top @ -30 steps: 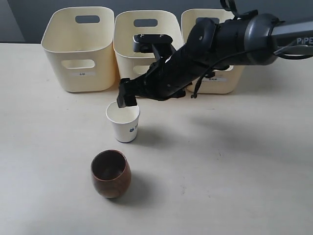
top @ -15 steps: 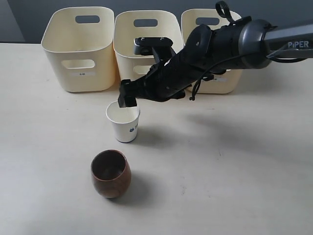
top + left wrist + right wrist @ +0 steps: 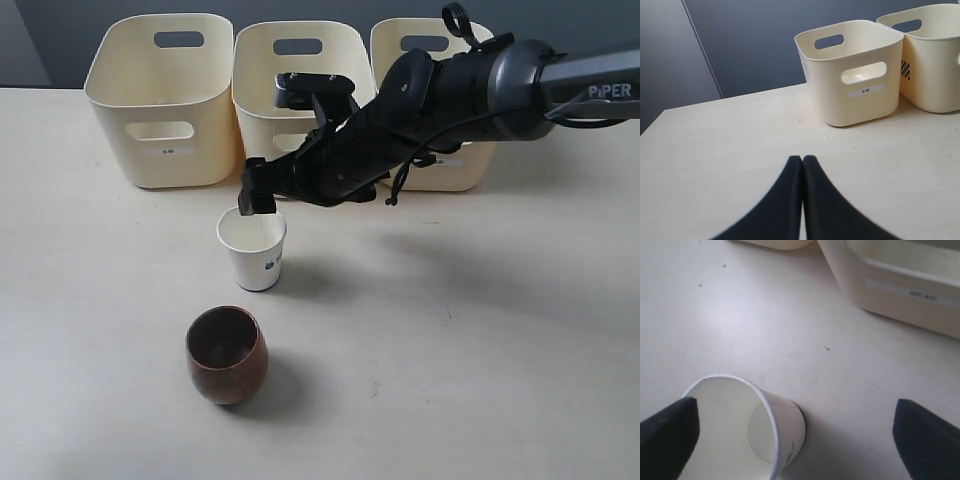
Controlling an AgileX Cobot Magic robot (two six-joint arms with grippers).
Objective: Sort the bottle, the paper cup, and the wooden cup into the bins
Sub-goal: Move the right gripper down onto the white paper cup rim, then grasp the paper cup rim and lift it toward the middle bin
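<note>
The white paper cup stands upright in front of the middle bin, and shows from above as the paper cup in the right wrist view. My right gripper hangs open just above its rim. In the right wrist view the right gripper has one fingertip over the rim's edge and the other well off to the side. Nearer the front stands the brown wooden cup. My left gripper is shut on nothing above bare table. The bottle is out of view.
Three cream bins line the back: the left bin, the middle one, and the right bin, partly behind my right arm. The left wrist view shows one labelled bin and a neighbouring bin.
The right arm shifted slightly and the gripper edged a little up and left over the paper cup's rim. Both cups stayed put.
</note>
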